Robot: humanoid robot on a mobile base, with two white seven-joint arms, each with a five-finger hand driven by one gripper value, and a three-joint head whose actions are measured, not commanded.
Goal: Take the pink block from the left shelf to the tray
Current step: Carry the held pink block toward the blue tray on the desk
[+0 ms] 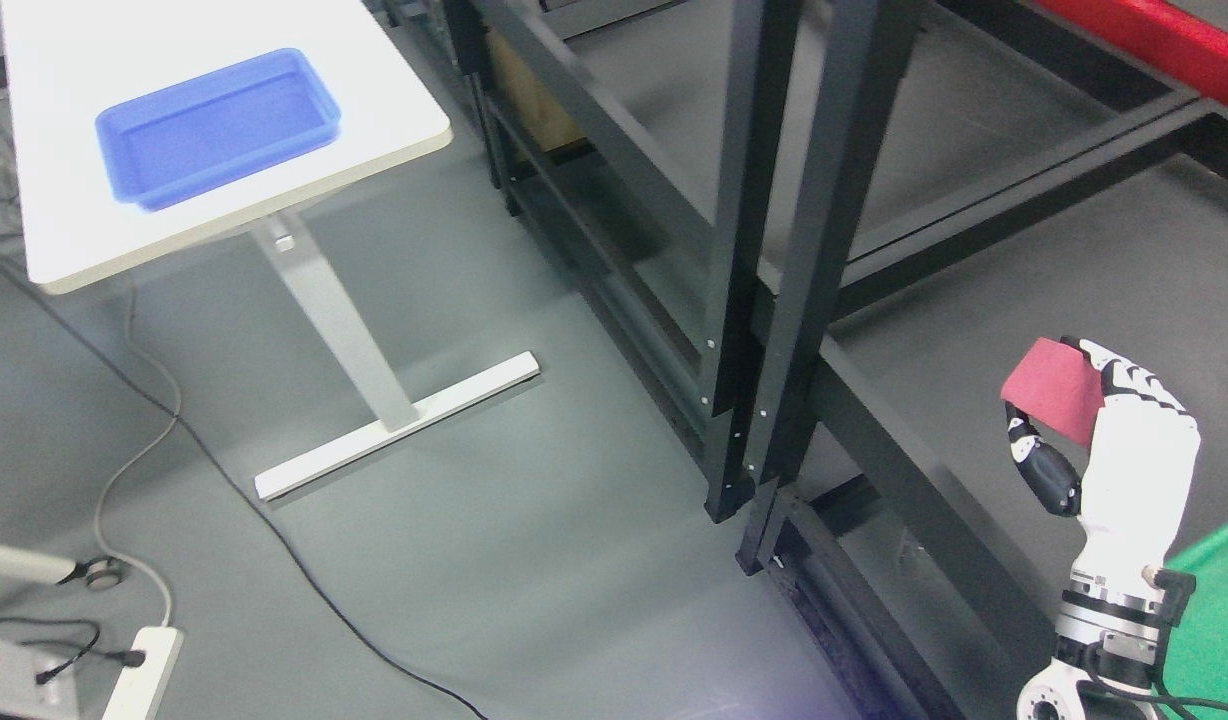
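Note:
My right hand (1059, 405) rises from the lower right with its fingers curled around a pink block (1052, 388), held in the air over the grey shelf surface. The blue tray (217, 125) lies on a white table (394, 90) at the upper left, far from the hand. No left arm shows.
Black shelf frames (774, 300) run diagonally through the middle, between hand and table. A green bin (1219, 620) sits at the lower right corner. Cables and a power strip (144, 670) lie on the grey floor at lower left. A red beam (1164, 40) crosses the upper right.

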